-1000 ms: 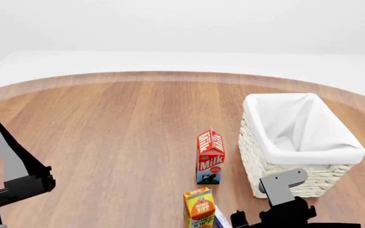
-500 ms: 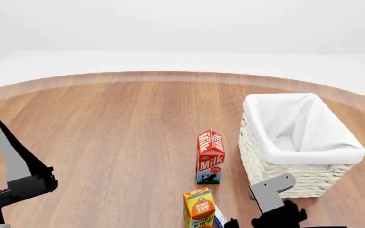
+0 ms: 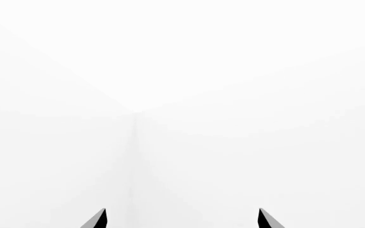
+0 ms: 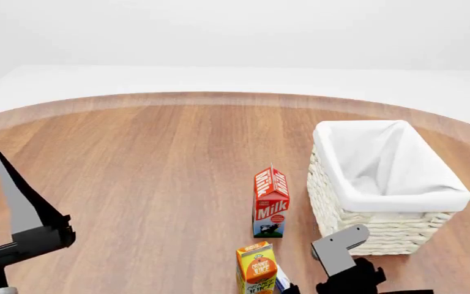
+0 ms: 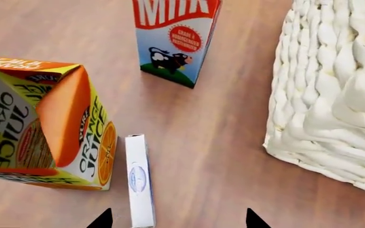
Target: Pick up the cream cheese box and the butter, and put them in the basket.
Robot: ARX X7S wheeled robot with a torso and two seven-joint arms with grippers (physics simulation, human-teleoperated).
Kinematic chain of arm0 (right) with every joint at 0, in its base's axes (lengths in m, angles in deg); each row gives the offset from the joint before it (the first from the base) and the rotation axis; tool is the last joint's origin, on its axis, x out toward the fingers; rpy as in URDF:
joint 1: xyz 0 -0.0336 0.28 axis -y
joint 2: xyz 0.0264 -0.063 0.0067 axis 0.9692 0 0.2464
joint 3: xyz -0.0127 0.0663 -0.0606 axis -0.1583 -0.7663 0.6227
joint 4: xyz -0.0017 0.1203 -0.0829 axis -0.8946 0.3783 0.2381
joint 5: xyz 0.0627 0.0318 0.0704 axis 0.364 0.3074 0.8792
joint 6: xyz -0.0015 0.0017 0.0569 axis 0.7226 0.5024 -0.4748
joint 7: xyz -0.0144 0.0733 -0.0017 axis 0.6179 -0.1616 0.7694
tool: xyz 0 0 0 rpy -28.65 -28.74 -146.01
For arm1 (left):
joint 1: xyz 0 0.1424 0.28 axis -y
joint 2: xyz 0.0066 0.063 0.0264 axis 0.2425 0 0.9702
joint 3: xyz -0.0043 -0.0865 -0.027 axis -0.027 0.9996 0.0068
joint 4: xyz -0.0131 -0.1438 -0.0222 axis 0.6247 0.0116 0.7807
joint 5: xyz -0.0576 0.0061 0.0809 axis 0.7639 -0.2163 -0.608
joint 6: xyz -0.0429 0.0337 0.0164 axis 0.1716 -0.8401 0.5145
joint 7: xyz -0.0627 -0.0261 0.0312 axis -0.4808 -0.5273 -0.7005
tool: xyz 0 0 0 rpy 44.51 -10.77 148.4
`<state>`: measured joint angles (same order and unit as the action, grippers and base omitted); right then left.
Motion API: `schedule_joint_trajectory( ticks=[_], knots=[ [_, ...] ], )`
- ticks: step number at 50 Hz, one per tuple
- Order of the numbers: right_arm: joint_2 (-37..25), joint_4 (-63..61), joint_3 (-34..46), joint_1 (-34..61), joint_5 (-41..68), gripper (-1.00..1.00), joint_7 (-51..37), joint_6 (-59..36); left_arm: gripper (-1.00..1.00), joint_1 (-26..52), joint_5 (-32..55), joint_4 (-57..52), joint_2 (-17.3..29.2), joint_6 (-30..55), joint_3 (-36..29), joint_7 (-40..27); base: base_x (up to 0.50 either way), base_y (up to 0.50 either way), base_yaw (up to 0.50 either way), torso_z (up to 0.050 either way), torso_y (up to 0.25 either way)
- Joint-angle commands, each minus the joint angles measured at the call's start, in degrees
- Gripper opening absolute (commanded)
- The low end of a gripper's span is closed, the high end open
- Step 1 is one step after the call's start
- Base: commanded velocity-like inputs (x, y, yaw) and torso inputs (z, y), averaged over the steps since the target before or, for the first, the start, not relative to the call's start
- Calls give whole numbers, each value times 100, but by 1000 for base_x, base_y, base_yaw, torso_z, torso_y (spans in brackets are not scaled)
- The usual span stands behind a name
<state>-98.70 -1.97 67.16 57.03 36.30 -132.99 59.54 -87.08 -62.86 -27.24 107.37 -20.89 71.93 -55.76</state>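
Bright, even, shadowless rendered light, sharp throughout; the left wrist view shows near-featureless white.

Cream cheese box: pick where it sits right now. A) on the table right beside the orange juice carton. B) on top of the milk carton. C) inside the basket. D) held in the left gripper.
A: in the right wrist view the cream cheese box rests on the wooden table next to the orange juice carton, apart from the basket, with the right gripper open just short of it.
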Motion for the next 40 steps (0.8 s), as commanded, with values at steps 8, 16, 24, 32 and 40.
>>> schedule_joint_trajectory(
  ticks=[8, 16, 24, 32, 40],
  knots=[
    [253, 193, 16, -169, -23, 100, 15, -49, 100, 6, -14, 50, 20, -14, -55, -25, 0, 0, 0, 0, 0],
    [290, 279, 3, -180, -16, 100, 49, -77, 100, 8, 8, 60, 32, -18, -71, -32, 0, 0, 0, 0, 0],
    [321, 418, -50, -193, 24, 100, 126, -56, 100, 11, 2, 83, 40, -31, -98, -42, 0, 0, 0, 0, 0],
    [379, 530, -81, -191, 33, 100, 147, -72, 100, 15, -8, 109, 48, -41, -118, -56, 0, 0, 0, 0, 0],
    [532, 657, -64, -260, 22, 100, 177, -127, 100, 18, 9, 142, 64, -50, -116, -70, 0, 0, 0, 0, 0]
  ],
)
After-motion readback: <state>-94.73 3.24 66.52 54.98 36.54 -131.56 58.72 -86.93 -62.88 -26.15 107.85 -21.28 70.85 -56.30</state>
